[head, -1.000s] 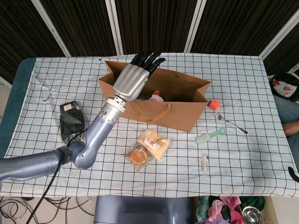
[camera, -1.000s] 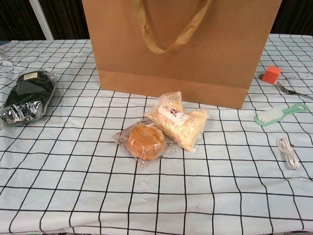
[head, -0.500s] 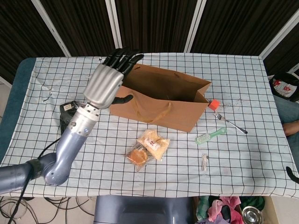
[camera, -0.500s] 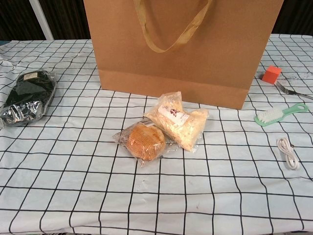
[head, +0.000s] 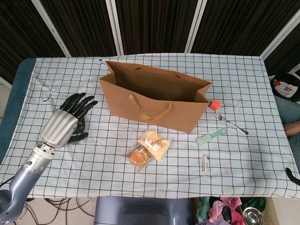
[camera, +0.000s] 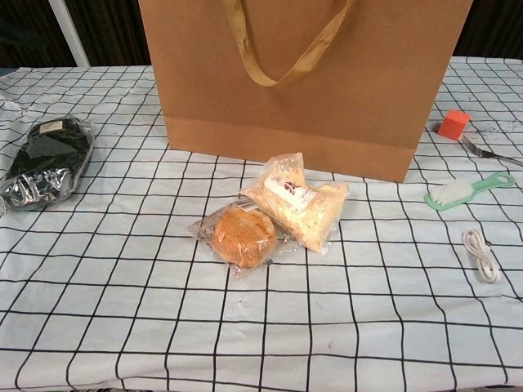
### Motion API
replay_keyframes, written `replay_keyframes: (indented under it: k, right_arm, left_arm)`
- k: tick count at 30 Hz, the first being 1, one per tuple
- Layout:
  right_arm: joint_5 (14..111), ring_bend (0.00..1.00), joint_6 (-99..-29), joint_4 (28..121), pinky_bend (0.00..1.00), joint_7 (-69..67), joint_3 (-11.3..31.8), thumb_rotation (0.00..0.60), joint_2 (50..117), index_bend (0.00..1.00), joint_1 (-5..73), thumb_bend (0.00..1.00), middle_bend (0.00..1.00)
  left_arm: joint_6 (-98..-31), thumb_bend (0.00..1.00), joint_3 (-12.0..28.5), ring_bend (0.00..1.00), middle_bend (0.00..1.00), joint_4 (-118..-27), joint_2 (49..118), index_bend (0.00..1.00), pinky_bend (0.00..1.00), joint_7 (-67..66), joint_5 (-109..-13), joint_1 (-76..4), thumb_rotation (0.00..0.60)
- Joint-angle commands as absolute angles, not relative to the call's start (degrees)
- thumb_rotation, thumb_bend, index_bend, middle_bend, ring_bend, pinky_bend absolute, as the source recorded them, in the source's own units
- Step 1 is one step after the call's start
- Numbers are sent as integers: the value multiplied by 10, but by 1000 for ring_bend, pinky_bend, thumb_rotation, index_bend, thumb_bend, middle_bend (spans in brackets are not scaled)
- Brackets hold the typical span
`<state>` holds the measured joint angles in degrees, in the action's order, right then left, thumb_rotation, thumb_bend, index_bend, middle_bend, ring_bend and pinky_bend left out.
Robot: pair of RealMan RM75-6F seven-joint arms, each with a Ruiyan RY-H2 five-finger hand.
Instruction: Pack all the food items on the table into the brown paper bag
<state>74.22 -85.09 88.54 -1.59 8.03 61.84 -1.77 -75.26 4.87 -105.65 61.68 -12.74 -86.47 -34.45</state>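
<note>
Hovering robot hand (head: pixel 63 123) over white-labelled dark packet (camera: pixel 45 159).

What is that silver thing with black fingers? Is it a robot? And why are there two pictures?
Yes, it is a robot's left hand, open, holding nothing, above a dark packet. One picture looks down from its head, the other looks out from its chest. On the checked table stands a brown paper bag. In front lie a round bun and a pale snack packet, both wrapped. At the right are a green brush, a fork and an orange block. Only a finger of the right hand is shown.
</note>
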Motion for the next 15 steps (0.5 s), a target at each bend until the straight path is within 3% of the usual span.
replay_keyframes:
  k: [1, 15]
  right_arm:
    - [742, 185, -850, 885, 194, -15, 80, 600, 619, 10, -17, 223, 100]
    - [742, 185, -852, 883, 194, -23, 82, 600, 616, 10, -19, 223, 100]
  left_arm:
    - [-739, 17, 12, 0, 94, -995, 656, 123, 104, -96, -905, -325, 600]
    - [-598, 26, 8, 0, 152, -933, 776, 132, 118, -105, -905, -388, 600]
